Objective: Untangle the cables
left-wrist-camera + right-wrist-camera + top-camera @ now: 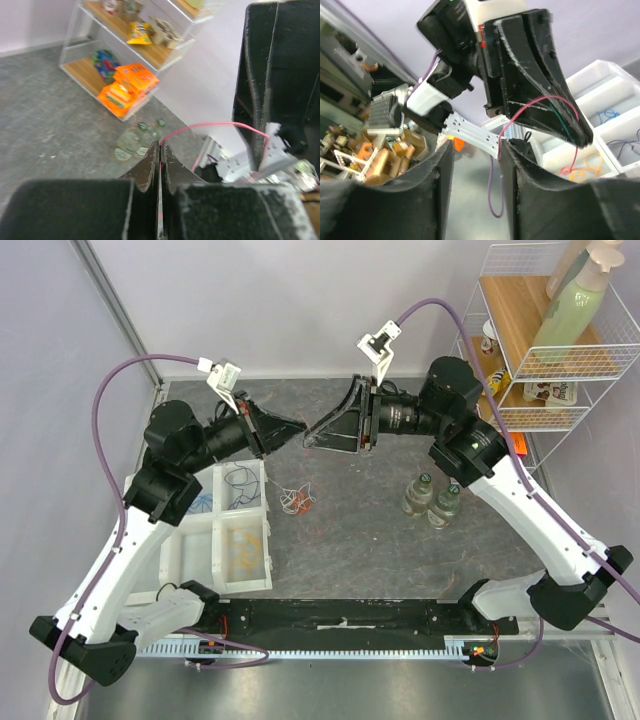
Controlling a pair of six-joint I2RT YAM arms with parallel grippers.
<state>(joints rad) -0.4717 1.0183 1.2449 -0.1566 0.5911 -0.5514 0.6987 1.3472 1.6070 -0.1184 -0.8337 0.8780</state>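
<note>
L gripper [159, 150] clamped on pink wire [215, 123], mid-air. R gripper [476, 145] part open, empty, facing it. Wire tangle [297, 502] on table [360, 535].

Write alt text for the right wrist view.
The left gripper, shut, pinches a pink cable that loops out beside its tip, seen between the open fingers of the right gripper in the foreground. Behind, to the right, a white tray holds a blue cable and a yellow cable in separate compartments.

Two arms [150, 540] [530, 510]; two bottles [418, 495] [445, 505] on the table; one tray [215, 585]; one rack [620, 390].
</note>
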